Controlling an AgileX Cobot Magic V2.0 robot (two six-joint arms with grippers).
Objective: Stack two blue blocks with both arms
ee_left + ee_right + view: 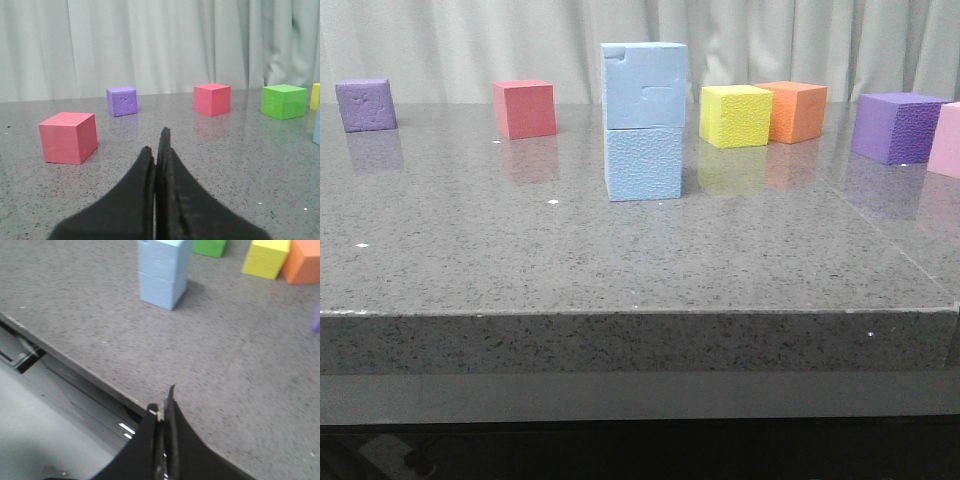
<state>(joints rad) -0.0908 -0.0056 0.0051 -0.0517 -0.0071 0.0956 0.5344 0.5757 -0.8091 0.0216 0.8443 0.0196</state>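
Observation:
Two sky-blue blocks stand one on the other at the table's middle: the upper block (pixel 643 85) shows jigsaw cut lines, the lower block (pixel 643 163) has a pebbled face. The same stack (pixel 164 271) appears in the right wrist view, well away from my right gripper (pixel 164 405), which is shut and empty over the table's front edge. My left gripper (pixel 157 145) is shut and empty, low over the table at the left side; only a sliver of a blue block (pixel 317 127) shows there. Neither gripper appears in the front view.
Around the stack stand a purple cube (pixel 366 105), a red cube (pixel 525 108), a yellow cube (pixel 735 115), an orange cube (pixel 796 110), a second purple cube (pixel 896 127) and a pink one (pixel 947 138). A red cube (pixel 68 137) and a green cube (pixel 284 101) lie ahead of the left gripper.

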